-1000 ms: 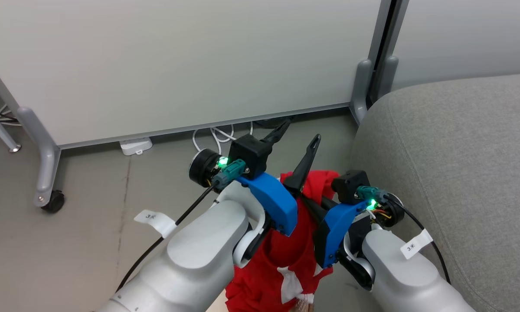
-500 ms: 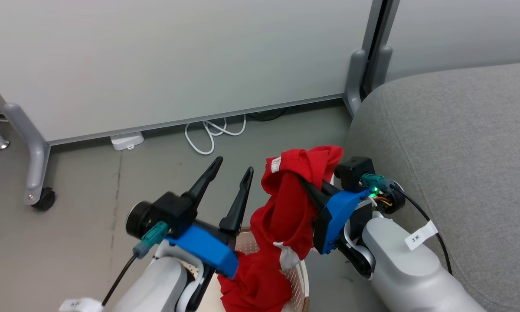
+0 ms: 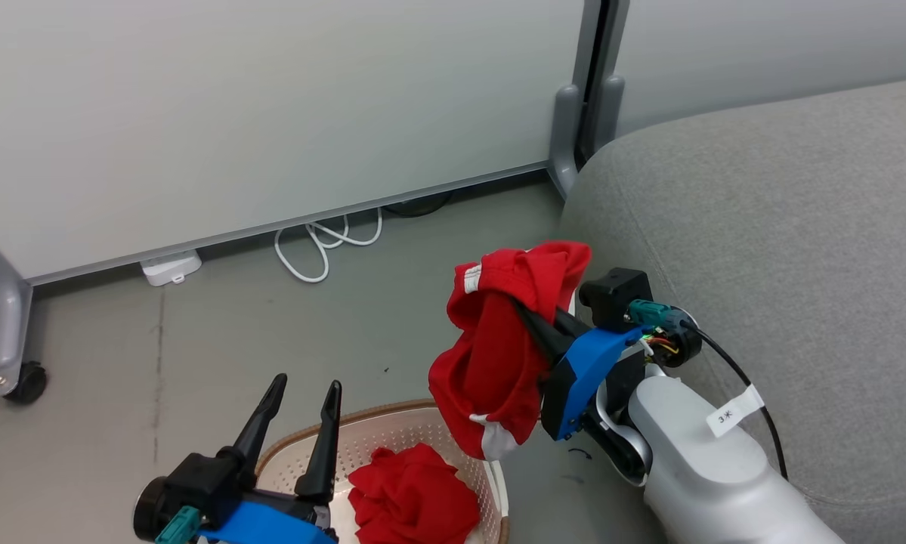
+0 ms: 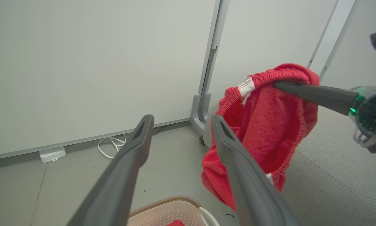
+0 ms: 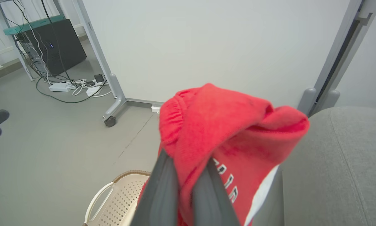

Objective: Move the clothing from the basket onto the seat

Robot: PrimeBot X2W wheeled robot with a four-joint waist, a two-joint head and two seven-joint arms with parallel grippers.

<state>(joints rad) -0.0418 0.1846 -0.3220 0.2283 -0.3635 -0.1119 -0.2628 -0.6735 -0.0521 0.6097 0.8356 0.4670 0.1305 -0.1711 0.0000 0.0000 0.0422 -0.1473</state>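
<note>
My right gripper [image 3: 528,317] is shut on a red garment with a white band and white print [image 3: 498,340], which hangs bunched in the air above the basket's right end, beside the seat [image 3: 762,227]. In the right wrist view the garment [image 5: 225,131] drapes over the fingers [image 5: 162,191], hiding their tips. A plain red garment [image 3: 413,502] lies in the cream basket [image 3: 392,419]. Low at the basket's left edge my left gripper [image 3: 301,393] is open and holds nothing. The left wrist view has its fingers [image 4: 137,141] spread, with the hanging garment [image 4: 269,125] to their right.
A white partition panel [image 3: 271,113] on grey castor legs [image 3: 10,340] stands behind. A white cable coil [image 3: 324,242] and a power adapter [image 3: 169,268] lie on the grey floor at its base. The right wrist view has cables and a dark box [image 5: 56,44] far left.
My left gripper has drawn back down and left, away from the held garment, still open. The head camera has turned right. The plain garment now shows in the basket.
</note>
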